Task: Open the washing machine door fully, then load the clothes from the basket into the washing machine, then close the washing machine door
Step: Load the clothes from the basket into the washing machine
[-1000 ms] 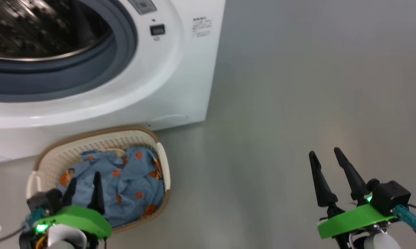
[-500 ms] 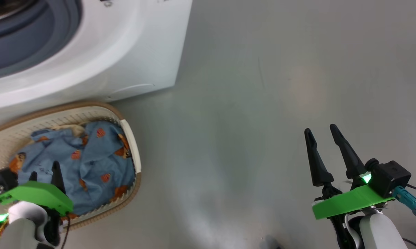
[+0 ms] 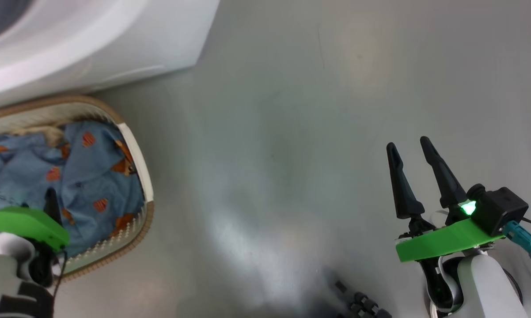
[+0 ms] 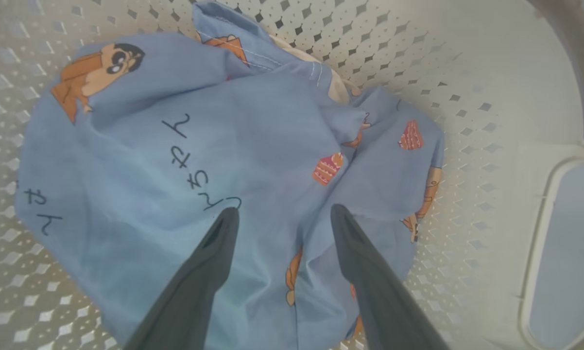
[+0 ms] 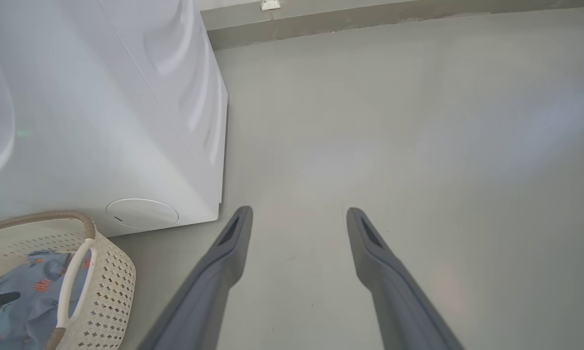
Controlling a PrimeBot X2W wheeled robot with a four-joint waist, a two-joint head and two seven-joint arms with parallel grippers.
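Over the basket [image 4: 418,48], the left gripper [image 4: 283,211] is hovering spread above the clothes [image 4: 175,121], gripping nothing; the right gripper [image 5: 298,211] is idling spread; loading and door-closing are remaining.

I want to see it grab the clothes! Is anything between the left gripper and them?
Nothing visible is. The open left gripper points straight at the blue clothes lying uncovered in the basket.

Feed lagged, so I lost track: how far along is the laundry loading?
Done: I cannot tell whether the door is fully open. In hand: the left gripper, open, points at the clothes in the basket, nothing gripped yet. Left: the clothes seen lie in the basket, so loading and closing the door remain. The right gripper hangs open over the floor.
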